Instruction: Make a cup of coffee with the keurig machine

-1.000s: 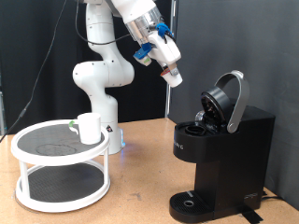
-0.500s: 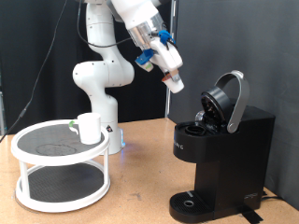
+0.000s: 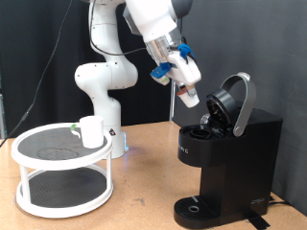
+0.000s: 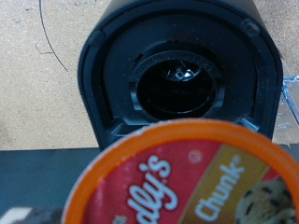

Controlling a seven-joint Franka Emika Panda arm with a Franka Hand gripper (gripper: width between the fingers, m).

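- Two containers matter here: the cup point(image 3: 91, 131), and the open brew chamber point(image 4: 177, 87) of the keurig machine point(image 3: 226, 158).
- The cup stands upright on the top tier of a white two-tier round stand point(image 3: 62, 169), well apart from the machine, toward the exterior view's left; I cannot see what is inside it.
- The machine's lid point(image 3: 235, 102) is tilted up and back, leaving the brew head exposed.
- My gripper point(image 3: 188, 93) hangs in the air just beside the raised lid, above and to the exterior view's left of the brew head, fingers clamped on a small coffee pod point(image 4: 188, 175).
- The exterior view shows only a small pale shape at my fingertips; the wrist view shows the pod's orange rim and red printed foil top close up.
- The wrist view looks straight down into the round dark chamber, which holds no pod; the exterior view cannot see into it.
- Neither stand nor cup appears in the wrist view.
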